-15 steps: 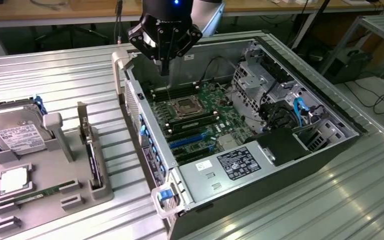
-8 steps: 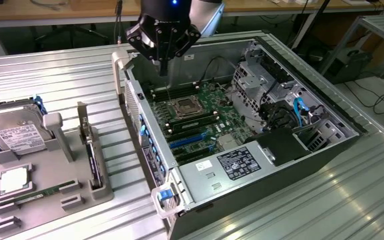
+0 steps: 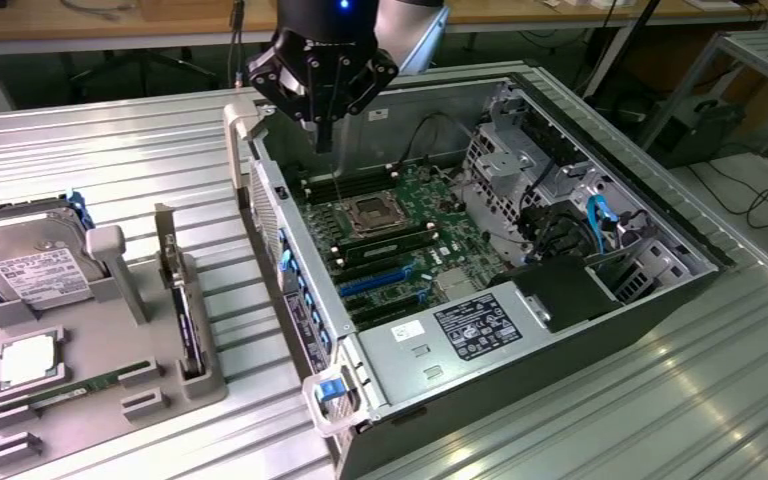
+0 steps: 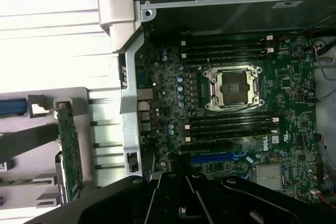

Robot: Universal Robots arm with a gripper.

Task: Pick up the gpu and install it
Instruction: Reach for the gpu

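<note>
The gpu [image 3: 181, 312] stands on edge in a slot of the grey holder [image 3: 131, 405] on the exterior view's left, its silver end bracket pointing up. In the wrist view it appears as a thin green card [image 4: 69, 148]. My gripper [image 3: 320, 138] hangs above the far corner of the open computer case [image 3: 398, 345], well away from the gpu, with its fingers together and nothing between them. Its black fingers [image 4: 168, 203] hang over the motherboard [image 4: 294, 103]. Blue card slots [image 3: 379, 280] lie on the board near the case's rear wall.
A silver hard drive [image 3: 31, 265] with a white label, a square chip [image 3: 27, 362] and a narrow memory stick [image 3: 80, 388] sit in the same holder. Inside the case are the processor socket [image 4: 232, 87], a drive cage [image 3: 524, 160] and blue cables [image 3: 598, 220].
</note>
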